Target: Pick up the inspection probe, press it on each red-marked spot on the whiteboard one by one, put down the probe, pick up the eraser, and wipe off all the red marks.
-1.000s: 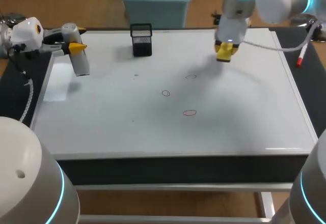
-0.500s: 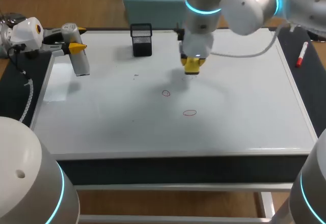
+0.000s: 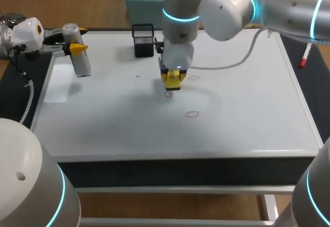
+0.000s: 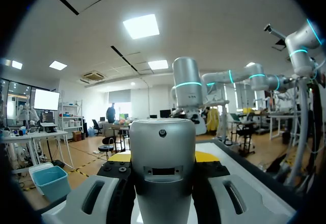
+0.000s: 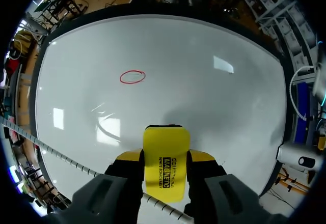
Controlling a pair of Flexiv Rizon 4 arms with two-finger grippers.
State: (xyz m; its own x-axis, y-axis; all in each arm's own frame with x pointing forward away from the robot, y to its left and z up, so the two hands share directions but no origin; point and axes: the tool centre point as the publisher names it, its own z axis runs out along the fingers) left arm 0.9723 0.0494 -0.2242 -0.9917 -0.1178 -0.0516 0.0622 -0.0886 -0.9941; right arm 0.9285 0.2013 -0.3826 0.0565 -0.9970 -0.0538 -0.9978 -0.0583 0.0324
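The whiteboard (image 3: 247, 108) carries three red ovals: a faint one (image 3: 193, 77), a middle one (image 3: 168, 94) and a nearer one (image 3: 192, 114). My right gripper (image 3: 172, 76) reaches past the middle and is shut on the yellow eraser (image 3: 173, 83), whose lower end sits just above the middle oval. In the right wrist view the eraser (image 5: 166, 152) stands between the fingers, with one red oval (image 5: 132, 77) ahead of it. My left gripper (image 3: 77, 48) hangs over the board's far left corner, shut on the grey inspection probe (image 3: 81, 62). That probe (image 4: 163, 183) stands in the lower middle of the left wrist view.
A black mesh pen holder (image 3: 143, 40) stands at the board's back edge, just left of the right arm. A red marker (image 3: 305, 57) lies on the dark strip to the right of the board. A white cable (image 3: 227, 64) trails from the right wrist.
My right arm has swept left across the board with the eraser, from the far right to the middle oval. The left arm and the probe have stayed still.
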